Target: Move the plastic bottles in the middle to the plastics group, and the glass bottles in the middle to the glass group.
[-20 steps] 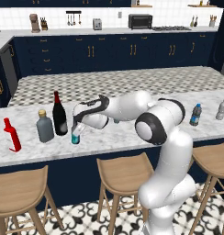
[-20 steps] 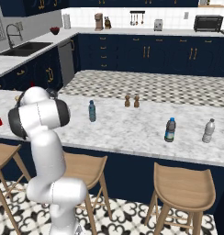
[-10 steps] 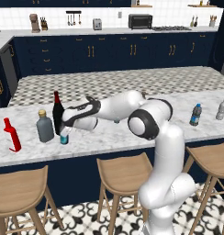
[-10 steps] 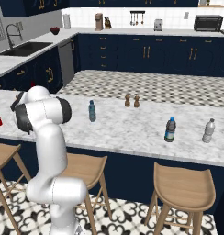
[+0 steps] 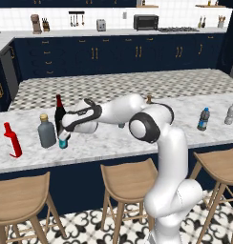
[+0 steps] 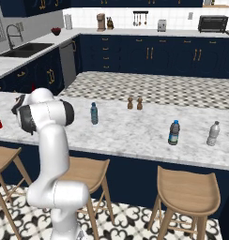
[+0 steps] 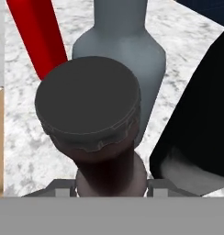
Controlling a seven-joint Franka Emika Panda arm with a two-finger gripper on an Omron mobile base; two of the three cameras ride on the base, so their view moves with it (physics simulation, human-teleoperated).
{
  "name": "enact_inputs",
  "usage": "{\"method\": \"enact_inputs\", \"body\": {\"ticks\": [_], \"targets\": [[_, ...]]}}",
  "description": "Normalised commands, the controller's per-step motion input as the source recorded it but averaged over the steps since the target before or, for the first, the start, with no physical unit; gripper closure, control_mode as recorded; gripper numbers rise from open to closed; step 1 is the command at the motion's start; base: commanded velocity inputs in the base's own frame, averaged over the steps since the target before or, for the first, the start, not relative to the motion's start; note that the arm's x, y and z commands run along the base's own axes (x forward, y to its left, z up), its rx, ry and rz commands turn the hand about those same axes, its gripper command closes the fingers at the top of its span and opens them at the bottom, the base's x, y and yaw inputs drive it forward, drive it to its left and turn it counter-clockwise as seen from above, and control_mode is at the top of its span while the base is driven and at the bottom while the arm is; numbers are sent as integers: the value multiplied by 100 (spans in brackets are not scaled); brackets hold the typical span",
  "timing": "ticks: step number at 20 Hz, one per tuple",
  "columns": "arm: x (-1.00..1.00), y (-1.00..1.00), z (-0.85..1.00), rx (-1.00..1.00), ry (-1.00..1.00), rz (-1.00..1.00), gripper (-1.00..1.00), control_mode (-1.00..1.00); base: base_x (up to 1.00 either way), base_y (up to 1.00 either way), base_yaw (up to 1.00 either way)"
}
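Observation:
My gripper (image 5: pixel 65 137) is shut on the brown neck of the small dark teal-labelled bottle (image 5: pixel 63 142), low at the counter, just right of the squat grey bottle (image 5: pixel 47 131). In the hand view its dark crown cap (image 7: pixel 88 103) fills the centre, and the fingers (image 7: pixel 63 190) flank the neck. The tall black wine bottle (image 5: pixel 58 112) stands right behind, and the red bottle (image 5: pixel 13 140) is further left. The slim pale-blue bottle (image 6: pixel 94 113) stands mid-counter. The two water bottles (image 5: pixel 203 119) (image 5: pixel 230 113) are far right.
Two small brown shakers (image 6: pixel 134 103) stand on the counter's far side. Wooden stools (image 5: pixel 128 178) line the counter's near edge. In the hand view the grey bottle (image 7: pixel 120 46), the red bottle (image 7: pixel 38 32) and the black bottle (image 7: pixel 205 114) crowd close around the held one.
The arm has carried the small teal-labelled bottle leftward, from right of the wine bottle to beside the squat grey bottle. Its grip has stayed the same.

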Motion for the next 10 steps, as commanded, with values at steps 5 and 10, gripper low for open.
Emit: {"method": "enact_inputs", "body": {"ticks": [5,10], "targets": [[5,6,-34,0,0,0,100,-100,0,0,0],[-20,0,-18,0,0,0,100,-100,0,0,0]]}}
